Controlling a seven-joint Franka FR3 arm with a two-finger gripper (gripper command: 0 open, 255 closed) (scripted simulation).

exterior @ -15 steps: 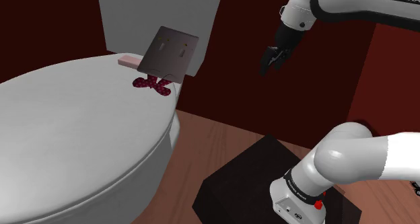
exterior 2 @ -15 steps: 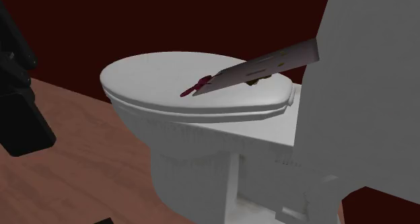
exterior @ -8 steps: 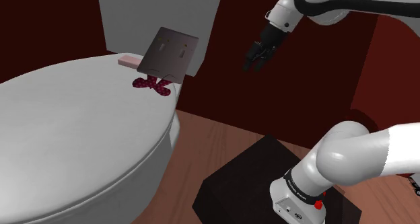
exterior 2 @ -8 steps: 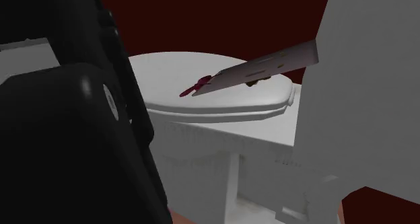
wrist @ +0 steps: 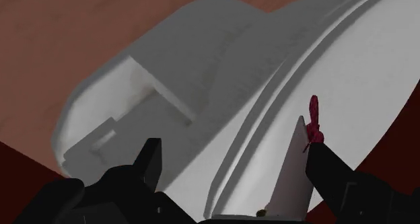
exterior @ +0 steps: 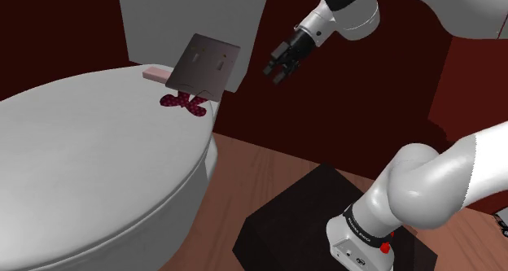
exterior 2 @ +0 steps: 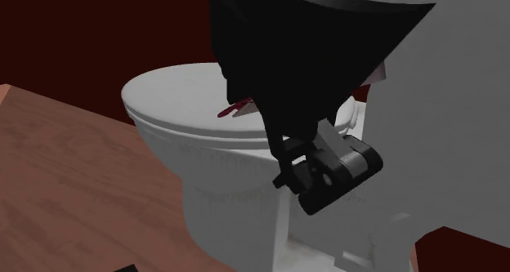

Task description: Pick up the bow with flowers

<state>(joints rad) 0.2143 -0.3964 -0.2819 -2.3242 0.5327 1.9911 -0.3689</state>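
Observation:
A dark magenta bow [exterior: 183,101] lies at the back of the white toilet lid [exterior: 81,155], partly under a tilted grey card [exterior: 203,63]. My black gripper [exterior: 278,68] hangs open in the air, to the shoulder view's right of the card and apart from the bow. In the wrist view the bow [wrist: 313,122] stands edge-on beside the card [wrist: 293,172], near one of my fingers [wrist: 330,172]; the other finger [wrist: 149,163] stands far from it. Nothing is between them. In the second exterior view the bow's tip [exterior 2: 233,109] peeks out beside my black hand [exterior 2: 327,174].
A small pink bar [exterior: 155,72] rests on the lid by the grey tank [exterior: 187,17]. Dark red walls close in behind. The dark stand [exterior: 301,212] sits on the wooden floor [exterior: 244,168] beside the toilet bowl [exterior 2: 229,189].
The arm has swung up and toward the shoulder view's left, closer to the card and bow. In the second exterior view the hand now covers the card. The fingers stayed open.

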